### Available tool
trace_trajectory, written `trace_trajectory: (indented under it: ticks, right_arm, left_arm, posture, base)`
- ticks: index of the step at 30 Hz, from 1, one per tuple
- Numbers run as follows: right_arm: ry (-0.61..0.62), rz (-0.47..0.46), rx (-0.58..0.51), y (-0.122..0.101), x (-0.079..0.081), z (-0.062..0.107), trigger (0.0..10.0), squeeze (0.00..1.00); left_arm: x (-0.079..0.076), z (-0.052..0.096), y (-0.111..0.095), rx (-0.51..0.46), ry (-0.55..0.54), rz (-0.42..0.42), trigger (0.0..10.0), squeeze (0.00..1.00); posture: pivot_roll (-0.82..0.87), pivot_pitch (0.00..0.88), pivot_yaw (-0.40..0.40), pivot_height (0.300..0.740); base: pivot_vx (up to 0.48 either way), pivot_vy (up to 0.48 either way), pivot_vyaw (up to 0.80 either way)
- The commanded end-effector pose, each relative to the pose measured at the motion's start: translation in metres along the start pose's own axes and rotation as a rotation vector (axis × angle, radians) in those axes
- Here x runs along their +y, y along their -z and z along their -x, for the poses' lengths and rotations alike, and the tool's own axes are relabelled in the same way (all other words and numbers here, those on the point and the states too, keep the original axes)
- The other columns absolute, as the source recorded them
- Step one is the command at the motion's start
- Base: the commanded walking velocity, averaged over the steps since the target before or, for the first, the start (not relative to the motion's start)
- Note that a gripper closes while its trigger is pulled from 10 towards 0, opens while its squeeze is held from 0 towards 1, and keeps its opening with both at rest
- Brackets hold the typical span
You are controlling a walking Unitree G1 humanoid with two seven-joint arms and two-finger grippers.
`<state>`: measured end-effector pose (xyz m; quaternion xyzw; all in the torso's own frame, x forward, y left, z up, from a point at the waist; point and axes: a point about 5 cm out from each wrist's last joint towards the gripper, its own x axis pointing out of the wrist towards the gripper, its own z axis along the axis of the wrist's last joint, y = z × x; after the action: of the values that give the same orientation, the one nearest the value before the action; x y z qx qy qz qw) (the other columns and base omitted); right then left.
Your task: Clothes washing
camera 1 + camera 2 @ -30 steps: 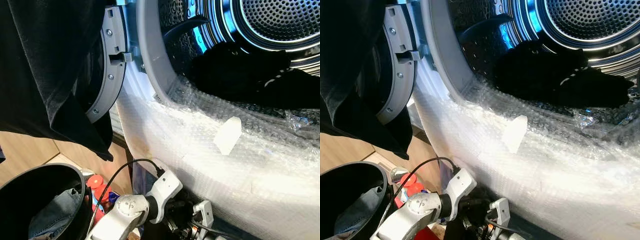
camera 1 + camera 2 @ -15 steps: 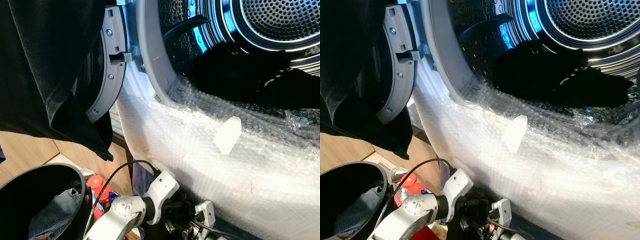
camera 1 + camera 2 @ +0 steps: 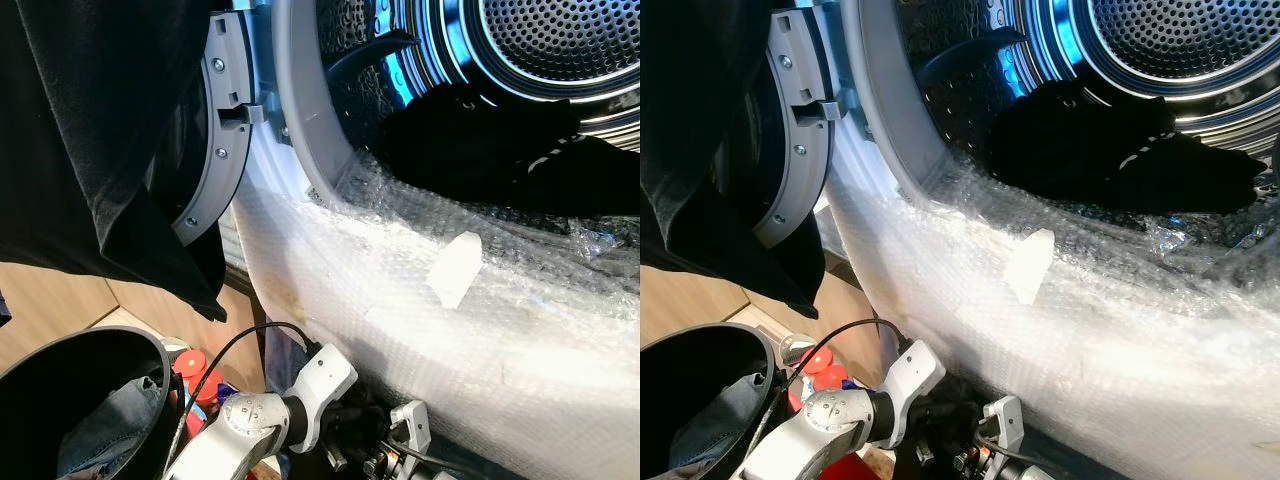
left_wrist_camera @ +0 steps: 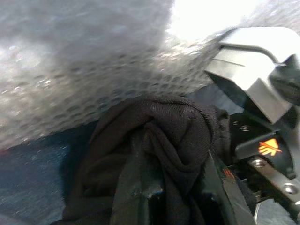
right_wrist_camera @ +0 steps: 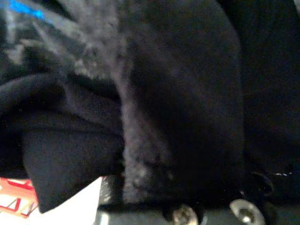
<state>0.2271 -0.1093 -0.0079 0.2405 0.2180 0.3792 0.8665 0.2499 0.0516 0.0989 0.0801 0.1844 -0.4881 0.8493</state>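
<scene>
Left gripper (image 4: 164, 197): clenched on a black cloth (image 4: 159, 136), bubble wrap (image 4: 84, 70) just past it.
Right gripper: can't tell, dark clothes (image 5: 178, 93) right up against it.

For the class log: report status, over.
Left gripper low by the washer front, shut on black garment. More dark clothes in drum. Bubble wrap covers the rim.

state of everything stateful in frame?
Washer door: open, black garment draped over it.
Drum: dark clothes inside.
Washer front: covered in bubble wrap.
Black basket: holds jeans.
Left pincer: shut on black cloth.
Right pincer: against dark fabric, grip unclear.
</scene>
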Motion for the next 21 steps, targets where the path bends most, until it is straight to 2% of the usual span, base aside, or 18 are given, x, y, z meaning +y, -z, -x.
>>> trace_trajectory:
  ticks: [1,2,3,4,5,6,10,12,14,17,19,21]
  right_arm:
    - [0.038,0.025,-0.065,-0.017,-0.008,0.004,0.0,0.00]
    - [0.043,0.027,-0.062,-0.017,-0.009,0.004,0.0,0.00]
    - [0.046,0.027,-0.062,-0.017,-0.009,0.005,0.0,0.00]
    - [0.050,0.025,-0.062,-0.017,-0.010,0.005,0.0,0.00]
    - [0.055,0.025,-0.061,-0.017,-0.011,0.006,0.0,0.00]
    - [0.060,0.027,-0.057,-0.016,-0.012,0.007,0.0,0.00]
    - [0.057,0.033,-0.048,-0.014,-0.011,0.007,0.0,0.00]
    - [0.065,0.039,-0.032,-0.011,-0.012,0.009,0.0,0.00]
    - [0.070,0.042,-0.022,-0.008,-0.013,0.010,0.0,0.00]
    - [0.077,0.035,-0.011,-0.005,-0.015,0.012,0.0,0.00]
    - [0.077,0.035,-0.011,-0.005,-0.015,0.012,0.0,0.00]
    - [0.095,0.032,0.017,0.002,-0.017,0.015,0.0,0.00]
  left_arm:
    - [0.010,0.002,-0.005,-0.002,-0.066,-0.035,10.0,0.00]
    - [0.012,0.003,-0.009,-0.016,-0.076,-0.041,10.0,0.00]
    - [0.013,0.004,-0.013,-0.029,-0.077,-0.043,10.0,0.29]
    - [0.015,0.005,-0.018,-0.042,-0.081,-0.047,10.0,1.00]
    - [0.016,0.006,-0.021,-0.045,-0.080,-0.050,10.0,1.00]
    - [0.016,0.010,-0.024,-0.015,-0.062,-0.092,10.0,1.00]
    - [0.015,0.019,-0.022,0.031,-0.034,-0.140,10.0,1.00]
    - [0.013,0.039,-0.019,0.092,0.010,-0.165,10.0,1.00]
    - [0.012,0.049,-0.021,0.102,0.025,-0.164,10.0,1.00]
    - [0.017,0.064,-0.022,0.121,-0.007,-0.168,10.0,1.00]
    - [0.017,0.064,-0.022,0.121,-0.007,-0.168,10.0,1.00]
    - [0.027,0.081,-0.018,0.167,-0.090,-0.171,10.0,1.00]
  posture:
    - [0.03,0.035,0.006,0.740]
    - [0.03,0.035,0.006,0.740]
    - [0.04,0.038,0.007,0.740]
    - [0.04,0.038,0.007,0.740]
    - [0.04,0.038,0.007,0.740]
    - [0.04,0.038,0.009,0.740]
    - [0.04,0.037,0.012,0.740]
    - [0.04,0.036,0.018,0.740]
    - [0.04,0.038,0.023,0.740]
    - [0.04,0.036,0.029,0.740]
    - [0.04,0.036,0.029,0.740]
    - [0.05,0.035,0.033,0.740]
  base:
    - [0.000,0.000,0.00]
    - [0.000,0.000,0.00]
    - [0.000,0.000,0.00]
    - [0.000,0.000,0.00]
    - [0.000,0.000,0.00]
    - [0.000,0.000,0.00]
    - [0.000,0.000,0.00]
    - [0.000,0.000,0.00]
    - [0.000,0.000,0.00]
    - [0.000,0.000,0.00]
    - [0.000,0.000,0.00]
    - [0.000,0.000,0.00]
